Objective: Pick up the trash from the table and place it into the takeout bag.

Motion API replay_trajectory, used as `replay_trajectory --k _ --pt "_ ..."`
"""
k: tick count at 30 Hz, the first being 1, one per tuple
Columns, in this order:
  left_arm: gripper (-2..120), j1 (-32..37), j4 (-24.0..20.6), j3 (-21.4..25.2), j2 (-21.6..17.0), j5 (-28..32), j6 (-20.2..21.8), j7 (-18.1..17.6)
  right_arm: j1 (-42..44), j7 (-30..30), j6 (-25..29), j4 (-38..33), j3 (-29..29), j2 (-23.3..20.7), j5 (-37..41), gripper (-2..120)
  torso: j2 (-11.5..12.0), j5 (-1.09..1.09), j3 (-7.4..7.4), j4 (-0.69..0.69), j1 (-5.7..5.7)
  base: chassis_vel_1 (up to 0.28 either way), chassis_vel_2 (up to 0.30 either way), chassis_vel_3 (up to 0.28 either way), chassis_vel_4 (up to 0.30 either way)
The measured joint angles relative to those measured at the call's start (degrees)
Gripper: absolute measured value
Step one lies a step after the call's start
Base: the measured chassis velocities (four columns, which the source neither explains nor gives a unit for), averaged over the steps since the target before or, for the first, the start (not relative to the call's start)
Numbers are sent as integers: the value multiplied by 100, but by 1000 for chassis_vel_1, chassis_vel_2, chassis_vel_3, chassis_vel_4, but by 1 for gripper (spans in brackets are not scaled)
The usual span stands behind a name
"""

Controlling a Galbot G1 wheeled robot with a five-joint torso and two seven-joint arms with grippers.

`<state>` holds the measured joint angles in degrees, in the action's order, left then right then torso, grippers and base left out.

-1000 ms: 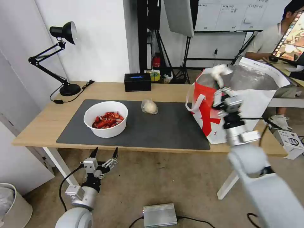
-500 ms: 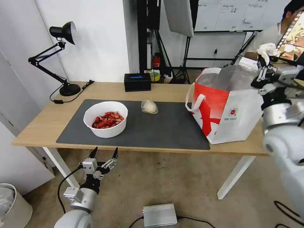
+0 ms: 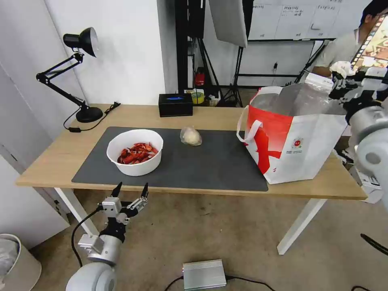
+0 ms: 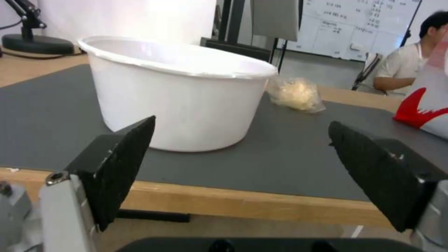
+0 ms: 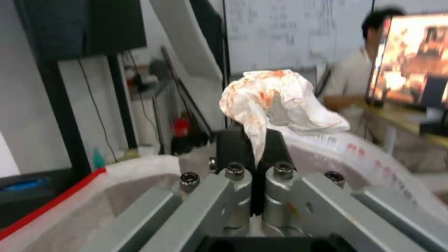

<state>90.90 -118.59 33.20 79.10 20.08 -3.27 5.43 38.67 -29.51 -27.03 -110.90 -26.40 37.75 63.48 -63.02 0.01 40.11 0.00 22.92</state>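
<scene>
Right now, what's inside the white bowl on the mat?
The white bowl holds red crayfish shells, seen from the head camera. They cover the bottom, so anything beneath them is hidden. From the left wrist camera only the bowl's wall shows, not its contents.

The bag's inside is hidden by its wall; the right arm runs off the edge.

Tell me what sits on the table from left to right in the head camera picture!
Black desk lamp → white bowl of red shells → black tissue box → small clear bag → red-and-white takeout bag.
</scene>
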Motion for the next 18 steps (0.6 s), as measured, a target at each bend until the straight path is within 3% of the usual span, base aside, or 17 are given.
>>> replay_trajectory --k 7,11,18 --pt "100 -21 48 22 -30 71 0 9 -652 -409 -488 239 460 36 706 0 0 -1 0 0 0 0 0 0 0" --pt "100 -45 83 70 -64 145 0 12 -1232 -1158 -911 508 853 225 1661 0 0 -2 0 1 0 0 0 0 0" --pt "100 -61 104 115 -75 196 0 15 -1534 -1813 -1257 746 1016 350 2270 0 0 -1 0 0 0 0 0 0 0"
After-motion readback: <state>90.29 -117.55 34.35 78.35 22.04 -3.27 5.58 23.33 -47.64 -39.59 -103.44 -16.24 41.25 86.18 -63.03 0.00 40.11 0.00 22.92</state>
